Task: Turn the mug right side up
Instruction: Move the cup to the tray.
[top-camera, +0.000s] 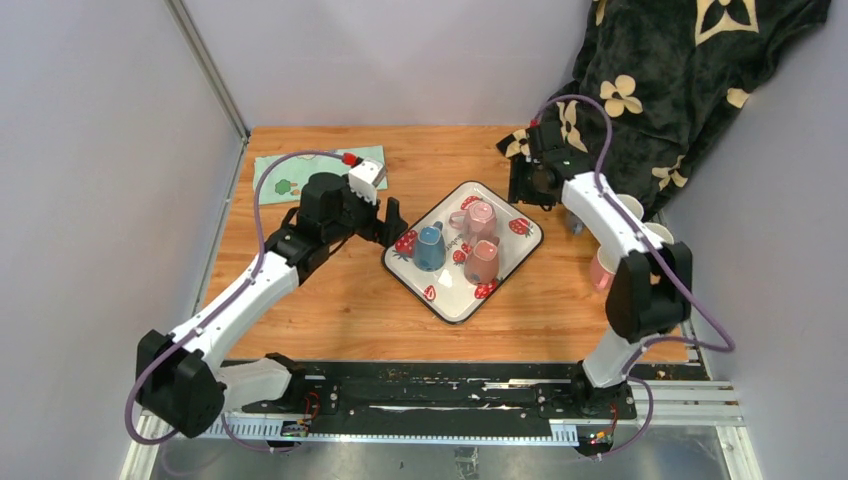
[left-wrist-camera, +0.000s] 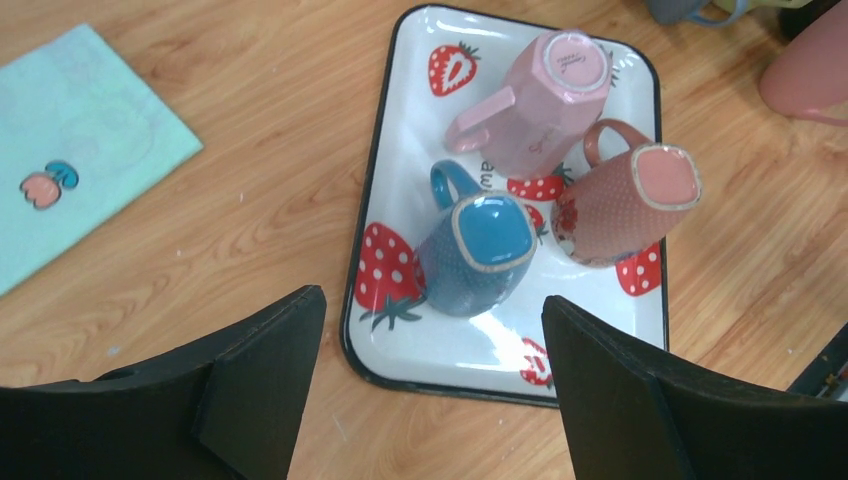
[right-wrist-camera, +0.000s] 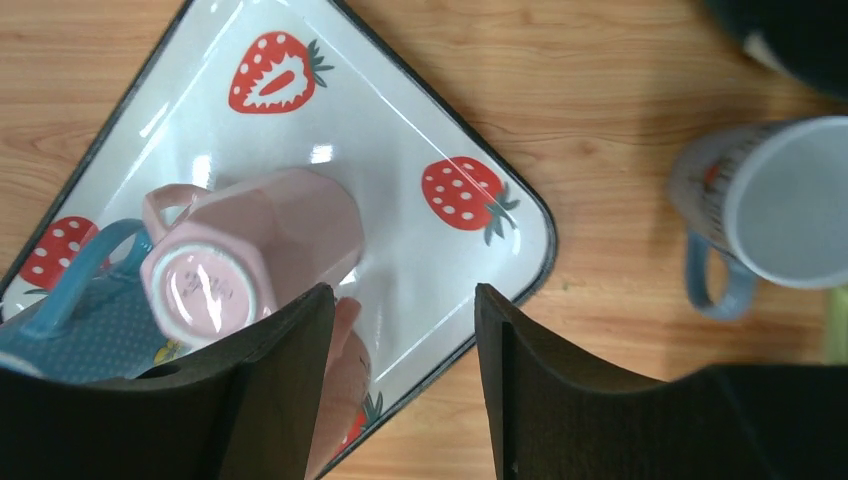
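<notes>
A white tray (top-camera: 455, 303) printed with strawberries sits in the middle of the top frame on the wooden desk (top-camera: 330, 310). Three mugs stand on it, all upside down with their bases up. The blue mug (top-camera: 430, 248) is toward the left of the tray, the pale pink mug (top-camera: 480, 218) toward its upper part, and the salmon mug (top-camera: 482, 262) just below that one. In the left wrist view the blue and salmon mugs stand just beside each other, with the pale pink one close above them, its handle pointing left.

The left end effector (top-camera: 392, 222) hangs just beside the tray's left edge. It is released, its fingers (left-wrist-camera: 270, 370) spread wide and grasping nothing. The blue mug shows in the gap between them in its own camera.

The right end effector (top-camera: 528, 188) hovers by the tray's upper right corner. It is also released and empty. In the right wrist view a bare stretch of tray shows between its fingers, and the pale pink mug lies at the left one, partly hidden behind it.

A teal mat (top-camera: 300, 172) lies at the upper left of the desk, and a dark flowered cloth (top-camera: 680, 80) hangs at the upper right. Off the tray, a grey mug (right-wrist-camera: 775, 200) with a blue handle shows its open mouth at the right of the right wrist frame. Another pink mug (top-camera: 601, 270) sits at the desk's right edge behind the right arm.
</notes>
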